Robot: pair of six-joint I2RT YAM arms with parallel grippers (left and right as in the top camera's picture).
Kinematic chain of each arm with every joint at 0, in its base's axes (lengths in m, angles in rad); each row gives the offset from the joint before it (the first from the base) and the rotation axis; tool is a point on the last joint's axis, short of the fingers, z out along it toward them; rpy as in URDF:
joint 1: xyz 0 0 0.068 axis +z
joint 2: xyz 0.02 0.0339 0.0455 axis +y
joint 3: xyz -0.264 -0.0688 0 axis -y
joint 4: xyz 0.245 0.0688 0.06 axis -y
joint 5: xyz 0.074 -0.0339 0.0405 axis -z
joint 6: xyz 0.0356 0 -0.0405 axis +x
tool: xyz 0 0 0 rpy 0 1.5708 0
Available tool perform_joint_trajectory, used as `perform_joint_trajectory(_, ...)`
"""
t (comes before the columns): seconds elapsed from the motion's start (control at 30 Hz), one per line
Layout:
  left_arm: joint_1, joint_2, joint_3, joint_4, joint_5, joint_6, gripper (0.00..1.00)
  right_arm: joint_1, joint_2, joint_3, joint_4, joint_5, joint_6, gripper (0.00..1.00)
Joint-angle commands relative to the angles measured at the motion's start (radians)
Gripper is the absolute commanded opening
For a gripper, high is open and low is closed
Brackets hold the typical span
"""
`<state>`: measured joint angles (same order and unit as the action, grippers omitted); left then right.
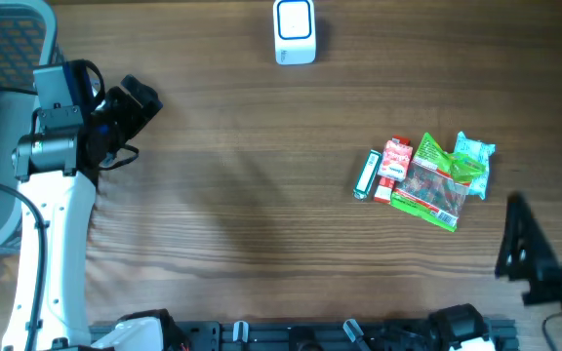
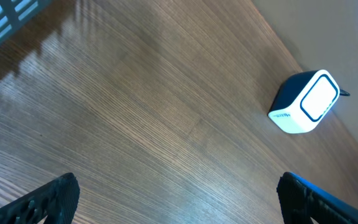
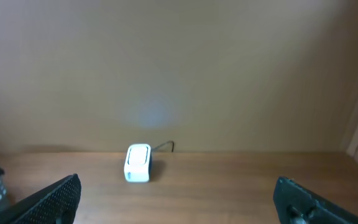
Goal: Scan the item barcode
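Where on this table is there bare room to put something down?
The broad middle of the tabletop is bare, bordered by the left arm, the scanner at the far edge and the packets. The right side is crowded: packets overlap there, with the right gripper close by.
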<state>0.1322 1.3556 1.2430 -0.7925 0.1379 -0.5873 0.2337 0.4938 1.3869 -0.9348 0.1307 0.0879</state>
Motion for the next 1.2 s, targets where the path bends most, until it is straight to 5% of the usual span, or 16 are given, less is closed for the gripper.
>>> perform_joint_trajectory(0.0, 0.002, -0.009, 0.001, 0.002, -0.009, 0.008, 1.0, -0.027, -0.163, -0.216, 0.03, 0.011, -0.006, 1.0)
perform_joint_trajectory(0.17, 0.002, -0.009, 0.001, 0.002, -0.009, 0.008, 1.0, -0.101, -0.378, -0.578, 0.407, -0.006, -0.011, 1.0)
perform_joint_trajectory(0.47, 0.002, -0.009, 0.001, 0.002, -0.009, 0.008, 1.0, -0.145, -0.456, -1.057, 1.238, -0.218, -0.103, 1.0)
perform_joint_trajectory(0.83, 0.002, -0.009, 0.001, 0.002, -0.009, 0.008, 1.0, -0.16, -0.49, -1.378, 1.271, -0.225, 0.096, 1.0)
perform_joint_trajectory(1.17, 0.002, -0.009, 0.001, 0.002, -0.009, 0.008, 1.0, -0.159, -0.491, -1.382, 0.938, -0.217, 0.036, 1.0)
